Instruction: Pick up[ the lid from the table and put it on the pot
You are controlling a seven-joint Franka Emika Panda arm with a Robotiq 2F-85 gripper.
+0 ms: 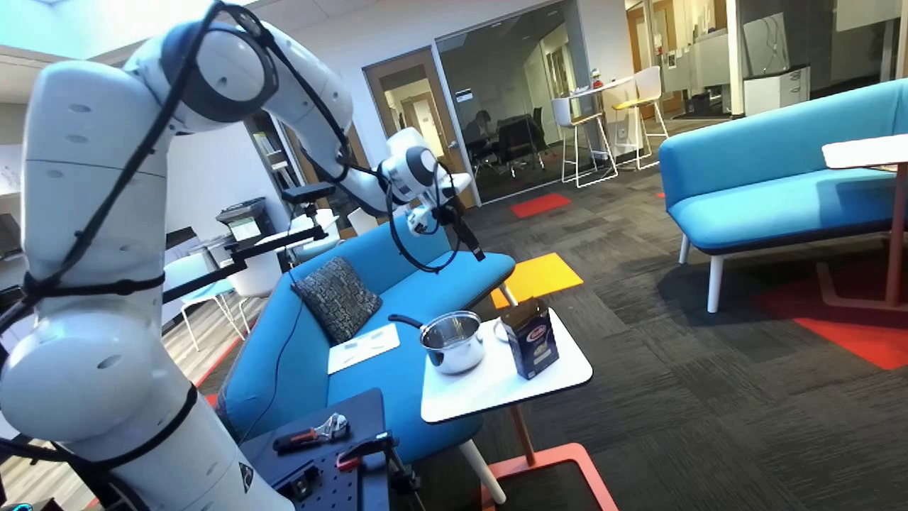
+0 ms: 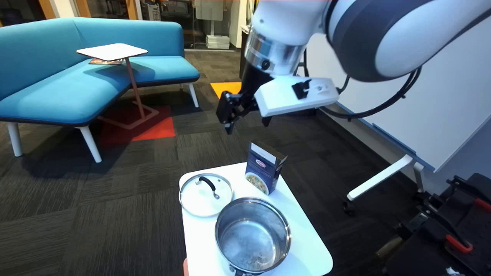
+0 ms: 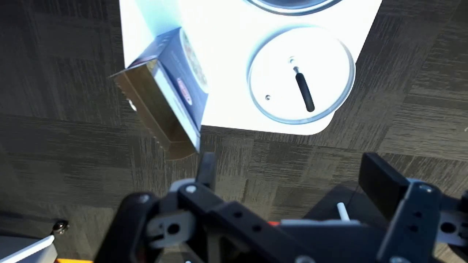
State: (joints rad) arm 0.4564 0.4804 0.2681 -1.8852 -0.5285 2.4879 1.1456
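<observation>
The round lid with a black handle lies flat on the white table, between the pot and the table edge. The lid also shows in the wrist view; in an exterior view the dark box mostly hides it. The shiny silver pot stands upright and uncovered beside the lid; only its rim shows in the wrist view. My gripper is open and empty. It hangs above and beyond the table edge, apart from lid and pot.
A dark upright box with an open top stands on the table beside the lid, close to my gripper's side in the wrist view. A blue sofa adjoins the table. A tool-covered dark cart stands near the arm base.
</observation>
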